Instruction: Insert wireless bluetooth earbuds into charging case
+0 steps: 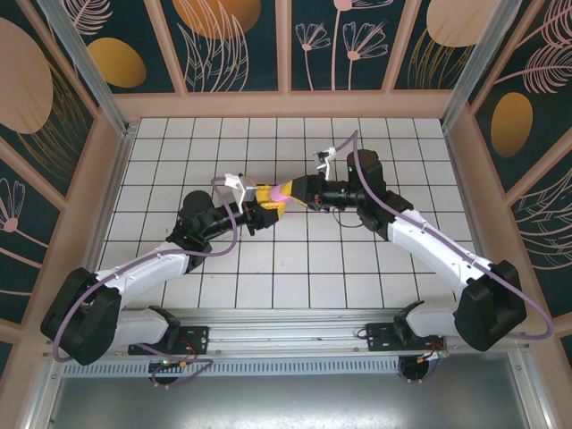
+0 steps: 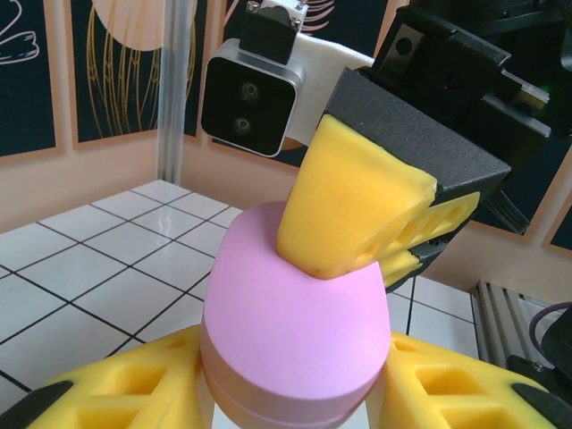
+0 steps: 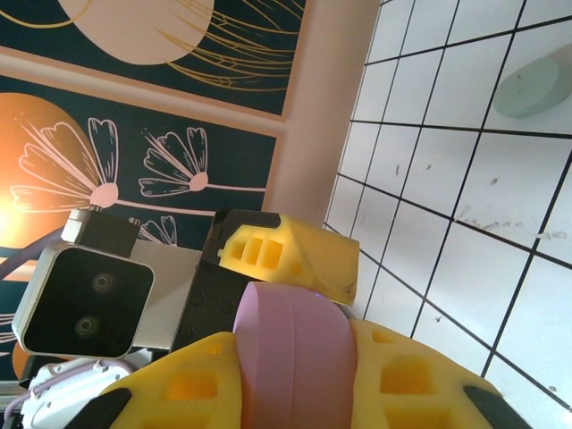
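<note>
The left pincer (image 2: 286, 393) is opening and the right pincer (image 3: 290, 384) is clenched on the shut pink case (image 1: 282, 190), held up over the tiled worktop (image 1: 179, 152), so the step seems to be handing it over; next, the left must draw away while the right keeps hold of it.

Both arms wore glossy white shells along their long links, the left arm (image 1: 152, 268) in the lower left of the overhead frame and the right arm (image 1: 429, 241) in the lower right, with bulky matte black housings at the joints. A thin lilac cable (image 1: 238, 214) ran in loops beside each arm. The jaws were bright yellow wedges with rectangular cut-outs, mounted on matte black blocks. Each wrist carried a small silver-and-black camera (image 2: 250, 96) with two round lenses, fixed to a white bracket (image 2: 326, 63).
</note>
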